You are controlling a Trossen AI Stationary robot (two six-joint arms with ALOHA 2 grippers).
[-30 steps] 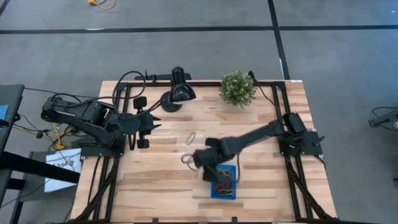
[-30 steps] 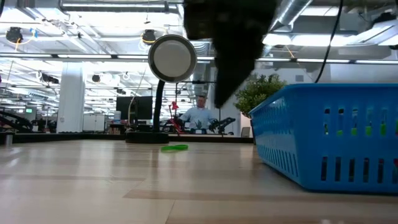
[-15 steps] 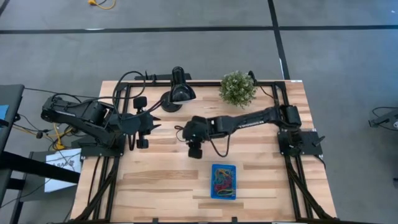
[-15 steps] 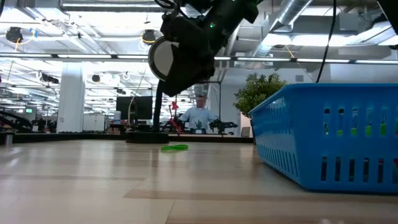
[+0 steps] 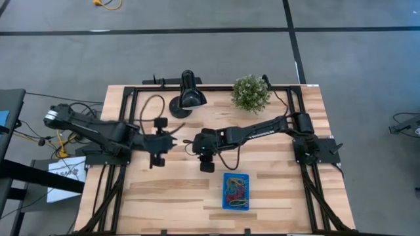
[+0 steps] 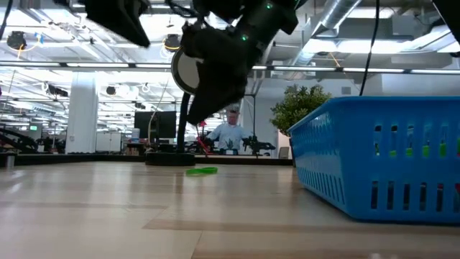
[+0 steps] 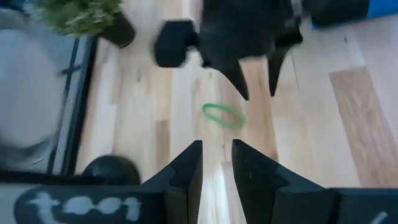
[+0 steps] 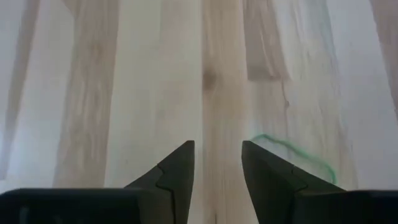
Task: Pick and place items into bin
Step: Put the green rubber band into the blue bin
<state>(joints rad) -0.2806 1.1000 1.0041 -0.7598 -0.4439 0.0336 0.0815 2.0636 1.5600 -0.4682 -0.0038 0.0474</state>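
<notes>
While the right pincer (image 5: 195,145), released and empty, has swung from the small blue plastic bin (image 5: 235,191) back mid-counter over a thin green rubber-band loop (image 7: 224,115), the left pincer (image 5: 177,137), part-open, has closed in opposite.

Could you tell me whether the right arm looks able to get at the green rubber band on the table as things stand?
Probably yes: the right hand hangs open just beside the green rubber band, with bare table around it.

Your two arms are dark, jointed and looped with black cables; each hand ends in tapered black fingers (image 8: 177,171).
</notes>
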